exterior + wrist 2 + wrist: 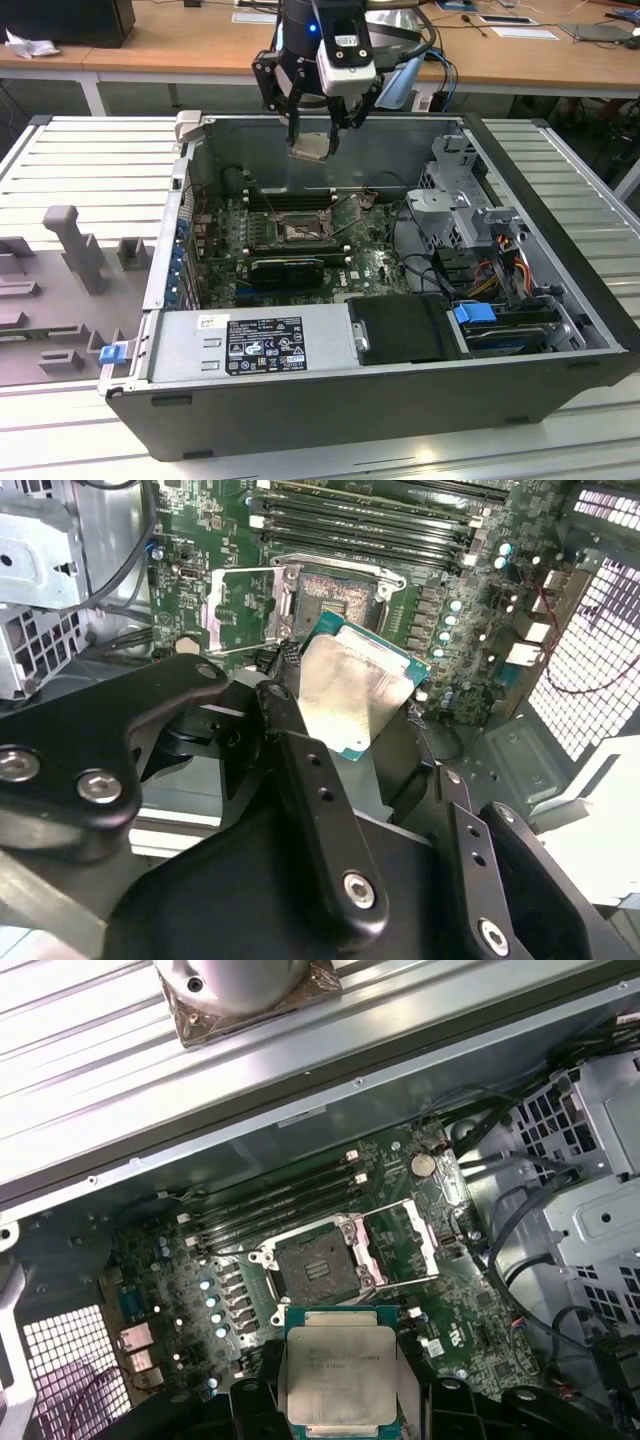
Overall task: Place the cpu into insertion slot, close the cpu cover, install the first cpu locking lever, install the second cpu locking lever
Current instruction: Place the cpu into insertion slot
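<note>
Arm points down over the open grey computer case (pixel 560 300), black fingers (pixel 310 780) clamped on the small flat square silvery cpu (pixel 310 146). Cpu hangs well above the square dark-rimmed insertion slot (pixel 300 232), toward the case's far wall. The thin grey metal cpu cover (pixel 405 1240) stands open beside the slot.

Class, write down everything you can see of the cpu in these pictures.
The cpu is a small flat square chip with a pale silvery metal face set on a green rim. The hand is shut on it, gripping two opposite edges. It hangs in the air over the open computer case, well clear of the insertion slot and touching nothing else.
</note>
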